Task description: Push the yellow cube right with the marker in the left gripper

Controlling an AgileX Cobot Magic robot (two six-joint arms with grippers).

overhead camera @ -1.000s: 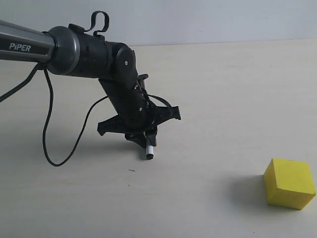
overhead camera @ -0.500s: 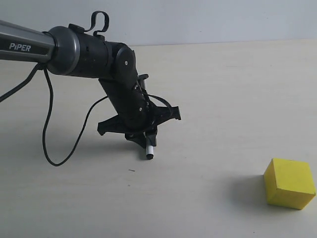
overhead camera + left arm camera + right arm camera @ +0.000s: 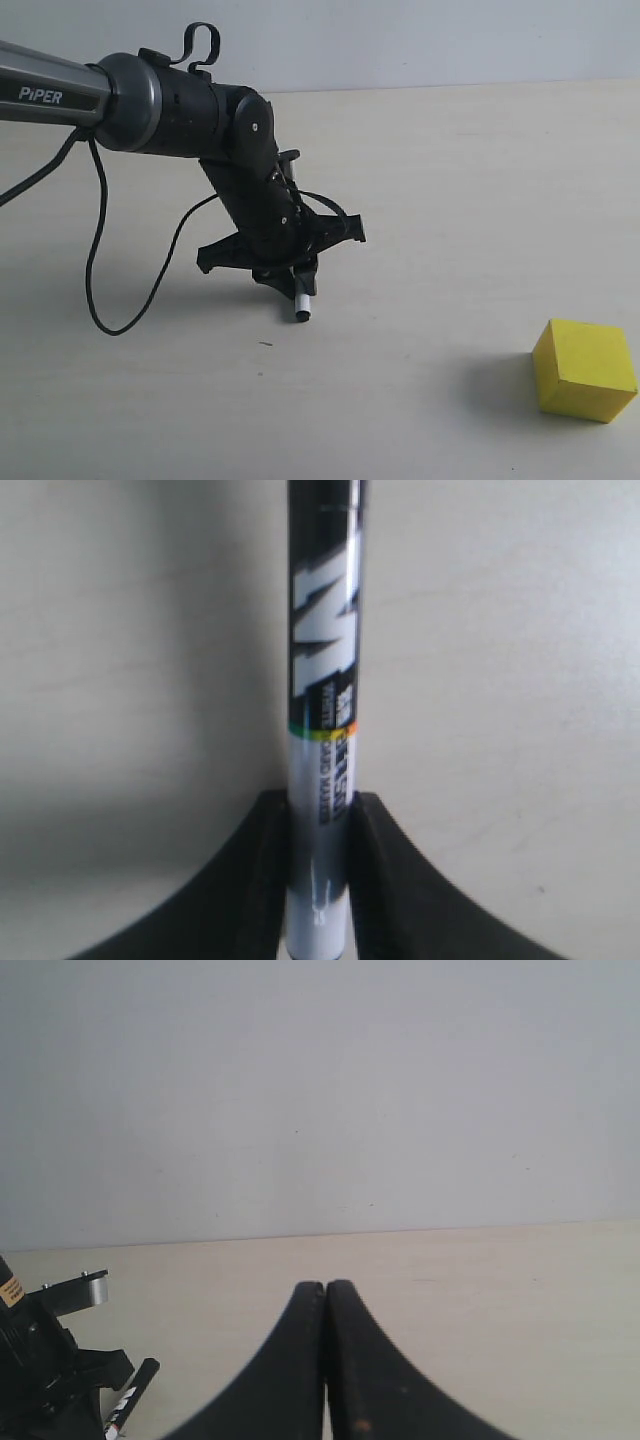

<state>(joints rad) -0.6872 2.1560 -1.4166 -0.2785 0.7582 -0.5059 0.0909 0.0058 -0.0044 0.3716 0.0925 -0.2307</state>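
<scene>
My left gripper (image 3: 298, 278) points down at the tabletop, shut on the marker (image 3: 301, 303), whose white end sticks out below the fingers just above the surface. In the left wrist view the marker (image 3: 322, 710) runs straight out from between the jaws of the gripper (image 3: 320, 805), white barrel with lettering, then black. The yellow cube (image 3: 584, 369) sits at the lower right of the exterior view, well to the right of the marker and apart from it. My right gripper (image 3: 326, 1288) is shut with nothing between its fingers; its view catches the marker (image 3: 133, 1392) and left gripper at the side.
A light beige table (image 3: 450, 200) meets a pale wall (image 3: 400, 40) at the back. A black cable (image 3: 97, 240) loops down from the left arm onto the table left of the gripper.
</scene>
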